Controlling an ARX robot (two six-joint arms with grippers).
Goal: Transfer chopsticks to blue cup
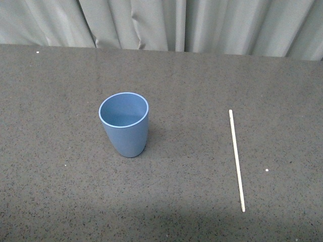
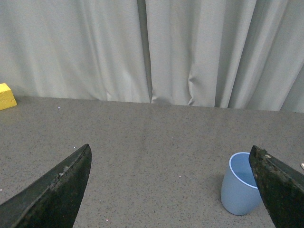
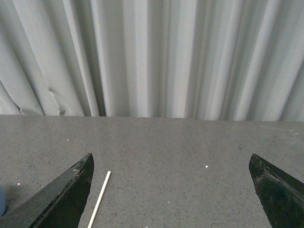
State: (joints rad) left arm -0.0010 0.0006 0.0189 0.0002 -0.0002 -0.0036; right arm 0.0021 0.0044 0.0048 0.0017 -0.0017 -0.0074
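Front view: chopsticks, one pale stick, lie flat on the table, well to the right of the blue cup. Cup stands upright, mouth open, nothing in it. Neither arm shows here.

Left wrist view: left gripper hangs above the table, fingers spread wide and empty. Cup sits close to one finger. Yellow block far off by the curtain, not relevant. We'd keep this arm out of the way.

Right wrist view: right gripper also spread wide, holding nothing. Stick lies near one finger, off the gripper's centre line.

We judge the step is the right arm's reach and pick, not yet begun. Doing it well:
- shift over until the stick sits midway between the fingers
- set the jaws across its length
- go low, since the stick is thin, lies flat and will likely roll if nudged
- pinch off-centre so one end can tip down into the cup
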